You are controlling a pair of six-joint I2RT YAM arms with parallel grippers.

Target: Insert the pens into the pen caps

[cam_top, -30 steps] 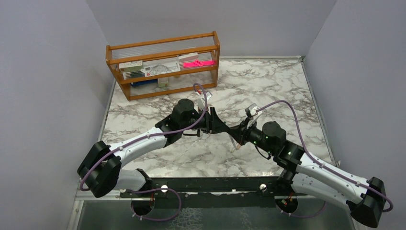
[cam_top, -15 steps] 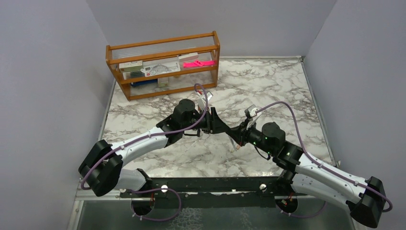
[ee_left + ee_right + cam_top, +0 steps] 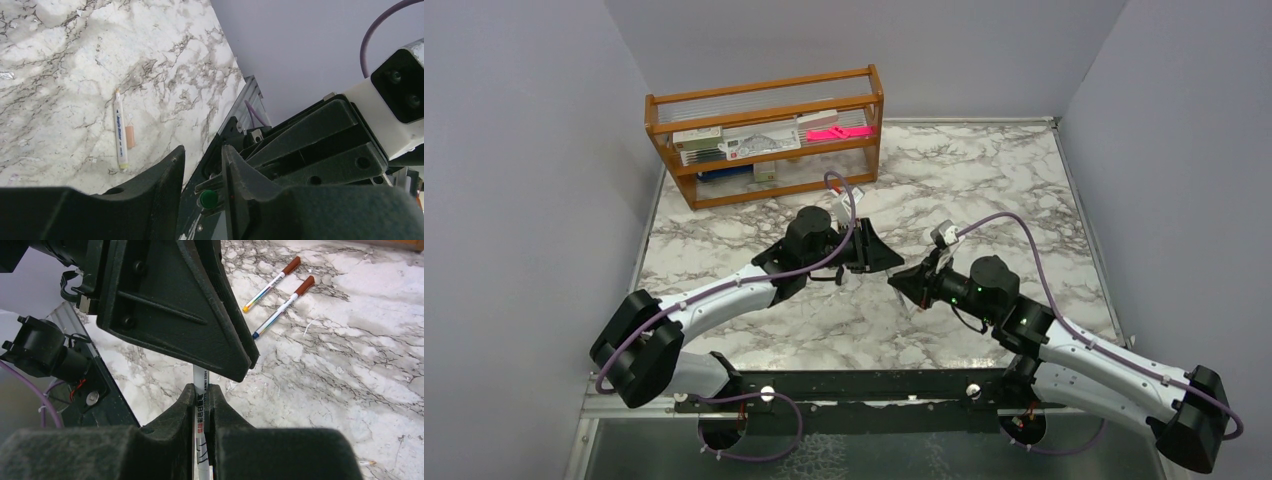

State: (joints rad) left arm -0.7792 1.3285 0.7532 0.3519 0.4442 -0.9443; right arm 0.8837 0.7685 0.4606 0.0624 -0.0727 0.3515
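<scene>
Hiding the pen (image 3: 199, 379) tip above pinching right gripper (image 3: 201, 391): left gripper (image 3: 244, 362)

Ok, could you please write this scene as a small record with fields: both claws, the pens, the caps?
Left claw: jaws a little apart, the white pen's green end seen between them
Right claw: shut on a white pen, its tip toward the left claw
Capped pens: two with red-brown caps, side by side on the marble table
Loose pen: lying on the table, a pale peach cap close beside it
Rack: wooden, far left corner
</scene>
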